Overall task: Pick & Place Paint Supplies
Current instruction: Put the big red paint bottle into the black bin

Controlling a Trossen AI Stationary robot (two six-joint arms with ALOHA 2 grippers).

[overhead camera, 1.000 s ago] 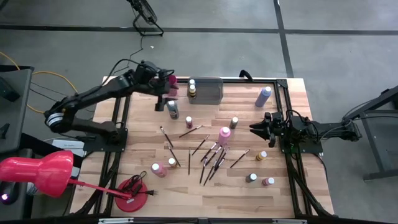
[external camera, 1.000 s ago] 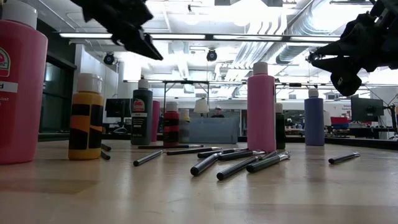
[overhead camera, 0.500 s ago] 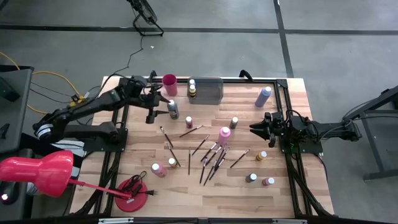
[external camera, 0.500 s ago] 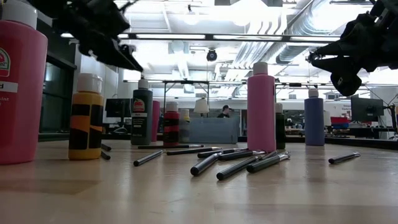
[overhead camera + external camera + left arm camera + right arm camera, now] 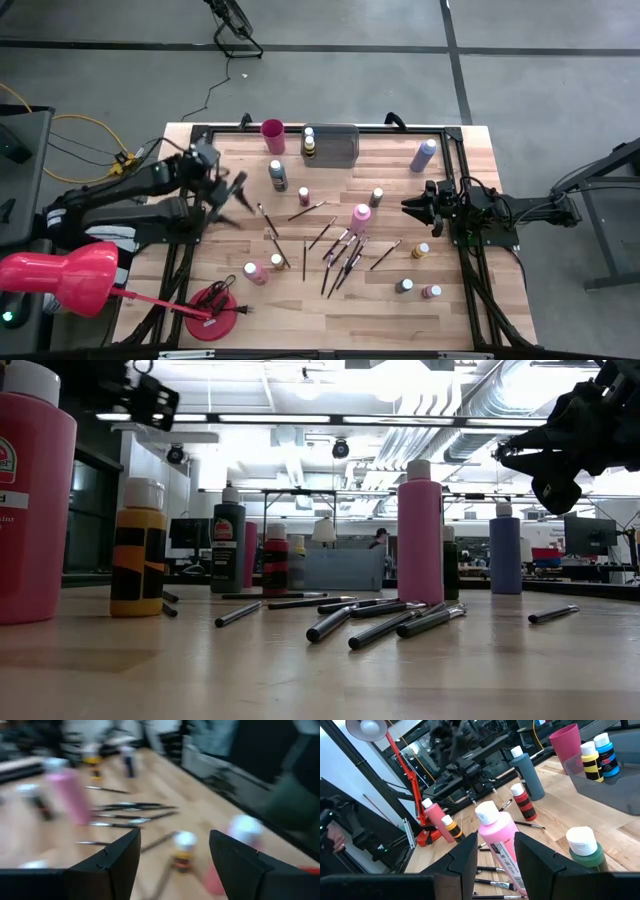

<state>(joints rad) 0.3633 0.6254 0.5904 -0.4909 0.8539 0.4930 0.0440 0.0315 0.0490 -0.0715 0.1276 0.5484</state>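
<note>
Paint bottles stand on the wooden table: a pink one, a dark teal one, a small red one, and several more near the right and near edges. A lavender bottle stands upright. Thin dark brushes lie scattered in the middle. Two bottles stand in the grey tray. My left gripper hangs open above the table's left part, holding nothing. My right gripper waits open over the right side, short of the pink bottle.
The pink cup stands at the far edge beside the grey tray. A red lamp and its round base sit at the near left corner. Bare wood lies between my left gripper and the brushes.
My left gripper has drawn back from above the pink cup at the far edge, moving toward the table's left and near edges, and now hangs over the left part. No bottle or brush on the table has shifted.
</note>
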